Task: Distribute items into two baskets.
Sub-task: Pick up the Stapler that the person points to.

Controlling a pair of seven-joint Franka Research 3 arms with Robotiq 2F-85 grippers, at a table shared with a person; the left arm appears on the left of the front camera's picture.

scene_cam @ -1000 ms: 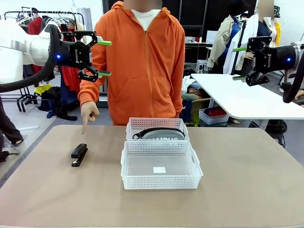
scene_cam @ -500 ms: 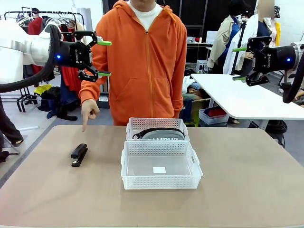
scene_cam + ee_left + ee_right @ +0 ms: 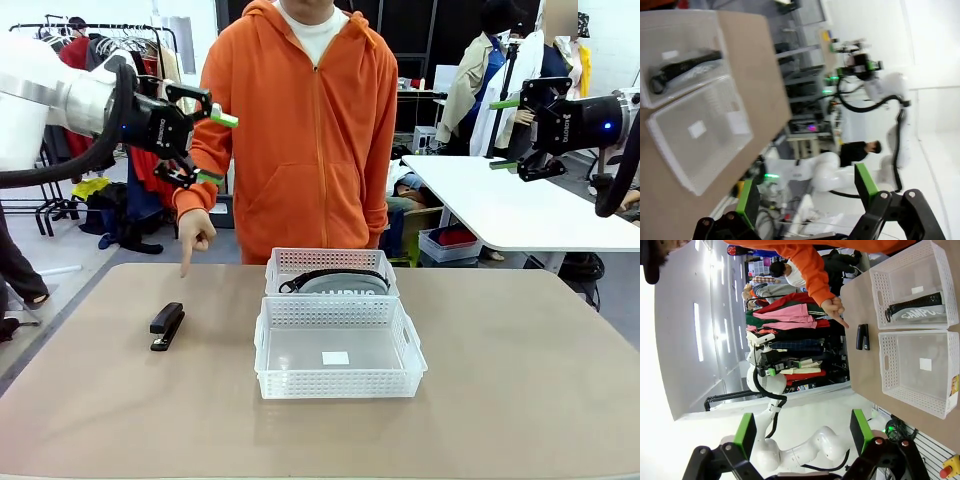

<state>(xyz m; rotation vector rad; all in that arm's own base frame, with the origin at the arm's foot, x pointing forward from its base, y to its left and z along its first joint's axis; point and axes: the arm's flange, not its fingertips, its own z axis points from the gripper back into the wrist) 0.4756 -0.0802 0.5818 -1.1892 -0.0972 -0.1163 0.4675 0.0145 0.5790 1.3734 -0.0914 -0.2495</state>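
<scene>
The small black stapler (image 3: 167, 326) (image 3: 862, 337) lies on the table's left part. A person's hand (image 3: 193, 235) (image 3: 832, 307) points a finger down just behind it. Two white lattice baskets stand at the middle. The far basket (image 3: 330, 262) (image 3: 912, 270) (image 3: 652, 97) holds the grey pouch (image 3: 345, 284) (image 3: 917, 312) (image 3: 690, 70). The near basket (image 3: 338, 378) (image 3: 890, 370) (image 3: 670, 155) has only a small label on its floor. My left gripper (image 3: 217, 148) (image 3: 805, 195) hangs open, high above the stapler's side. My right gripper (image 3: 503, 134) (image 3: 802, 432) is open, high at the far right.
A person in an orange hoodie (image 3: 300, 130) stands at the far edge behind the baskets. The brown tabletop (image 3: 520, 380) lies bare to the right and in front. A white table (image 3: 500, 200) and clothes racks (image 3: 90, 40) stand behind.
My left gripper has tilted and dipped slightly toward the person's arm. The pointing hand has shifted a little to the right. The right arm, baskets and stapler have not moved.
</scene>
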